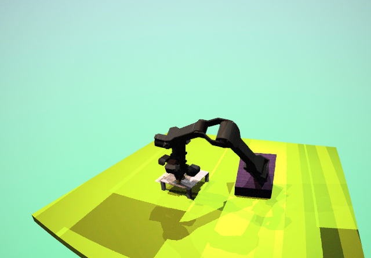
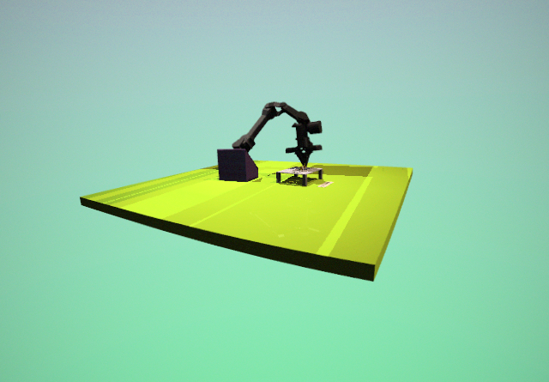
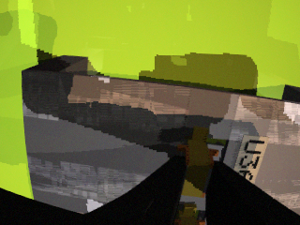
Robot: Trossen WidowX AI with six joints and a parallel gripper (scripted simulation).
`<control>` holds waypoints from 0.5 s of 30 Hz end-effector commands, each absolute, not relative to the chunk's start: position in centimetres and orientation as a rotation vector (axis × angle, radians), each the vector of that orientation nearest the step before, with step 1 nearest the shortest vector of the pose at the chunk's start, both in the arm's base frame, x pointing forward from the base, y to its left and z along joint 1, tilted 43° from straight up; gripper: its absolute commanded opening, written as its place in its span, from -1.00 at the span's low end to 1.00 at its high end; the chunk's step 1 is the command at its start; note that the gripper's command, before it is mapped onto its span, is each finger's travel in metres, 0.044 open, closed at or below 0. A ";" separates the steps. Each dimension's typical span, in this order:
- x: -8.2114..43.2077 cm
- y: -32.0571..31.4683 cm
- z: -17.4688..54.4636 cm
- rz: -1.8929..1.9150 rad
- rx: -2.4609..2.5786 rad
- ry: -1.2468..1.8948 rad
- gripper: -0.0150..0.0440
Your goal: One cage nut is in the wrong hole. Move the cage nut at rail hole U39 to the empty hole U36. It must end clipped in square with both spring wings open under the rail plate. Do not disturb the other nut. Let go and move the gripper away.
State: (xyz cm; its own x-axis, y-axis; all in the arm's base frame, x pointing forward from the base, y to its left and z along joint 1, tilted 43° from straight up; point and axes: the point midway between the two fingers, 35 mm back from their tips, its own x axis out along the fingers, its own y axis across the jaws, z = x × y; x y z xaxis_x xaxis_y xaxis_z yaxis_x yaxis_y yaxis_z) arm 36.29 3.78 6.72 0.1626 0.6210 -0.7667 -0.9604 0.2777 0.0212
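My fingers [image 1: 179, 181] [image 2: 304, 166] reach down to the rail plate [image 1: 202, 175] [image 2: 288, 171] [image 3: 94, 150] — that blocks the way below. Above the plate, the space beside them is open; the purple base block [image 1: 253, 171] [image 2: 232, 165] stands well apart — no obstacle near them.
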 end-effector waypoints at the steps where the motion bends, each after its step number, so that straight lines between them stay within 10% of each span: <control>1: 36.2 3.8 6.6 1.217 -0.543 0.759 -0.40; 15: 36.2 3.8 6.6 1.227 -0.540 0.762 -0.40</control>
